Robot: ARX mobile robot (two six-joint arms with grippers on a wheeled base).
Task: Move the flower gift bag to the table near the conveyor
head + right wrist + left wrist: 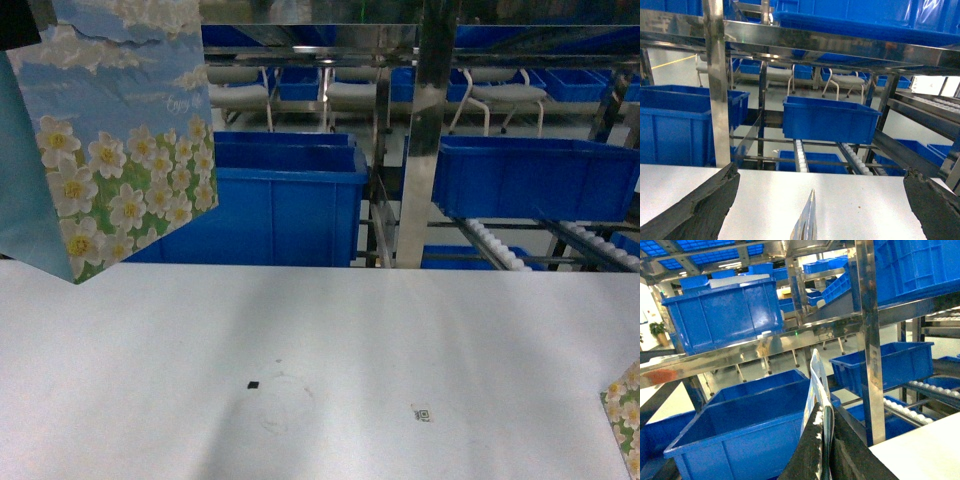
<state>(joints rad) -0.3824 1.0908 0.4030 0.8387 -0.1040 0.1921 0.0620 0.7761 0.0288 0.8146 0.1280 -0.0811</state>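
The flower gift bag (120,130), printed with sky, clouds and daisies and with a pale-blue side, hangs tilted at the upper left, above the far left edge of the white table (320,340). In the left wrist view my left gripper (825,412) is shut on the bag's top edge (816,375), which sticks up between the black fingers. My right gripper (821,170) is open over the table (860,195), its fingers (715,200) wide apart. The conveyor's white rollers (495,245) run behind the table, also in the right wrist view (800,152).
A corner of another floral bag (628,415) shows at the table's lower right; its thin top edge (807,222) stands between my right fingers. Blue bins (280,200) and steel rack posts (425,130) stand just beyond the table's far edge.
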